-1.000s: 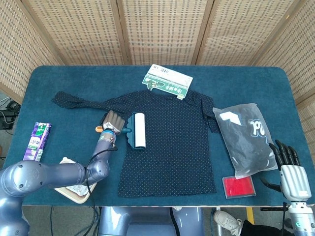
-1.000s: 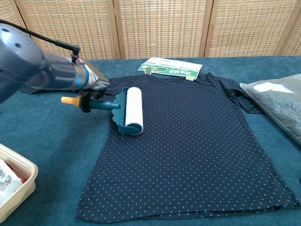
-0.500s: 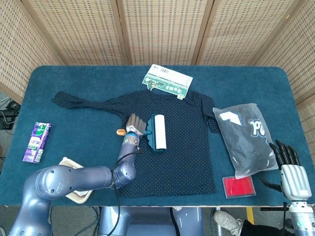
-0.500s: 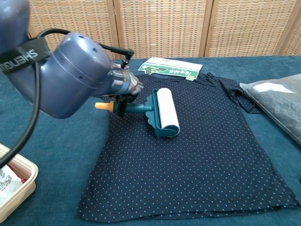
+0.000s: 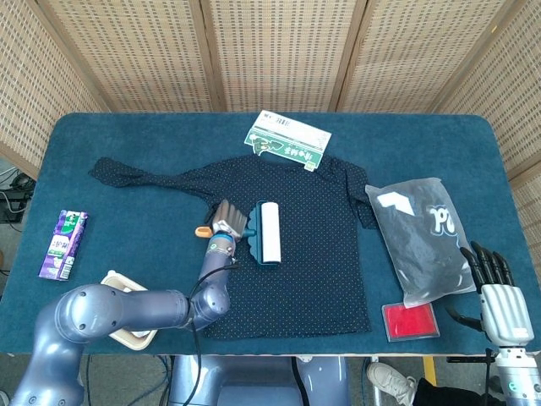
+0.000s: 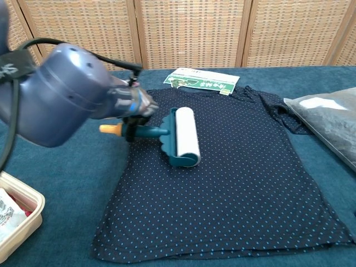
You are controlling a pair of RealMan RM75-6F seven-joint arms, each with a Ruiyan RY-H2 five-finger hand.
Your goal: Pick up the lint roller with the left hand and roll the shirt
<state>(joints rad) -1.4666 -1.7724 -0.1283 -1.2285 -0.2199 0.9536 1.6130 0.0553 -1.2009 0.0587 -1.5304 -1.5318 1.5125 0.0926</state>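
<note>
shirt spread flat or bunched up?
Spread flat: the navy dotted shirt lies open on the blue table, one sleeve stretched out left.

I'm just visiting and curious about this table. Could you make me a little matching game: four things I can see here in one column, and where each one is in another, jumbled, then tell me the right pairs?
Things:
1. lint roller
2. red box
3. purple packet
4. green and white packet

Places:
A. by the shirt collar, far side
B. on the shirt, handle gripped by the left hand
C. near edge, just left of the right hand
D. far left of the table

Pairs: 1-B, 2-C, 3-D, 4-A
</note>
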